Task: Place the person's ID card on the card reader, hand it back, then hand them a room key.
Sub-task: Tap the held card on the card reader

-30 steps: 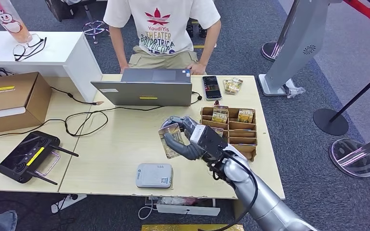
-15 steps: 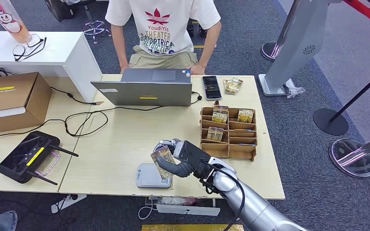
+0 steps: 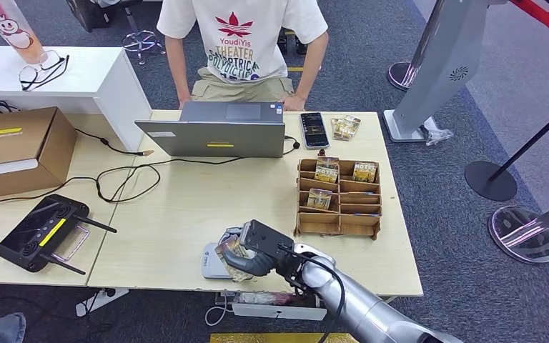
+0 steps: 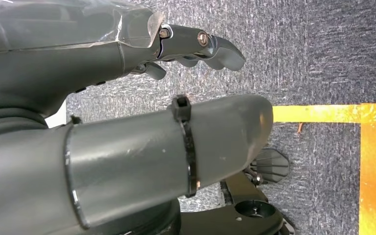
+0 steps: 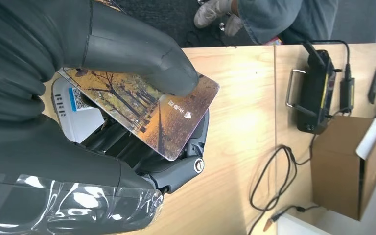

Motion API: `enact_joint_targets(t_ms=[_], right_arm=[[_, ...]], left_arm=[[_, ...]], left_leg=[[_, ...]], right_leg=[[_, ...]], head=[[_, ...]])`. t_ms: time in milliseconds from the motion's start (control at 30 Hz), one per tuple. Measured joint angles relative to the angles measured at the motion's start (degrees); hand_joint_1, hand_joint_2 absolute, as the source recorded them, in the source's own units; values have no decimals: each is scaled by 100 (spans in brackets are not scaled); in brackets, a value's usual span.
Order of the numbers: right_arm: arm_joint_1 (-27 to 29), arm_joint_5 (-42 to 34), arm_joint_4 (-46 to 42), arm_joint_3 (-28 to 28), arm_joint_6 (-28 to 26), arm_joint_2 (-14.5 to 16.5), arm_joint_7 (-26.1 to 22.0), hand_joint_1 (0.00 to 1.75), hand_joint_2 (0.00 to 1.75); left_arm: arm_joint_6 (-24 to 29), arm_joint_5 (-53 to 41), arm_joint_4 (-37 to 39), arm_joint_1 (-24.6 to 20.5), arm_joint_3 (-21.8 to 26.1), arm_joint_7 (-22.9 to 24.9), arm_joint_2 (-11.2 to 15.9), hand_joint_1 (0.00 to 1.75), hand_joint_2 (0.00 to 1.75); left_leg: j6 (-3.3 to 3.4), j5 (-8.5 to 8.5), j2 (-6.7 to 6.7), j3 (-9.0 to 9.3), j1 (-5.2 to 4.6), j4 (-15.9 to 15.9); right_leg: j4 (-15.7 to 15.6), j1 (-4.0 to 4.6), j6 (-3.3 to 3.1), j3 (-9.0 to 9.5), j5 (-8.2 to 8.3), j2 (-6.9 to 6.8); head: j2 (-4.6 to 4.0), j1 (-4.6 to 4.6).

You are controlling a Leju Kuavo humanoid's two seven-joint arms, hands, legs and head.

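Observation:
My right hand [image 3: 251, 249] pinches the card [image 5: 144, 111], printed with an autumn tree avenue, between thumb and fingers. It holds the card [image 3: 229, 251] just over the grey card reader [image 3: 212, 261] at the table's near edge; in the right wrist view the reader [image 5: 78, 115] shows beneath the card. I cannot tell whether card and reader touch. My left hand [image 4: 127, 98] hangs over the grey carpet with fingers loosely curled and nothing in it. A person in a white T-shirt [image 3: 243, 39] stands behind the laptop [image 3: 218, 130].
A wooden organiser [image 3: 339, 196] with several cards sits right of my hand. A phone [image 3: 314, 130] and a card stack [image 3: 345, 127] lie at the far edge. A black controller [image 3: 43, 232], cables and a cardboard box [image 3: 18, 150] occupy the left table.
My right hand has carried the card from mid-table, near the organiser, back towards me and down onto the card reader's spot.

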Motion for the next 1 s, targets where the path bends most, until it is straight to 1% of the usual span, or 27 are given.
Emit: enact_joint_targets(t_ms=[333,533,733,1000], right_arm=[[-258,-113,718,237,83,340,-4,175,175],[-420,-202,992,309,84,496,16,175,175],[-526,-307,1151,317,0,581,-35,175,175],[-669,-468,1271,317,-125,609,-105,175,175]], left_arm=[[4,-17,0,1,-2,12,0,0,0],[-1,-40,0,1,-1,16,0,0,0],[-13,-62,0,1,-1,23,0,0,0],[-16,-66,0,2,-2,33,2,0,0]], left_leg=[[0,0,0,0,0,0],[0,0,0,0,0,0],[0,0,0,0,0,0],[0,0,0,1,0,0]], right_leg=[[0,0,0,0,0,0],[0,0,0,0,0,0],[0,0,0,0,0,0],[0,0,0,0,0,0]], head=[[0,1],[0,2],[0,1],[0,0]])
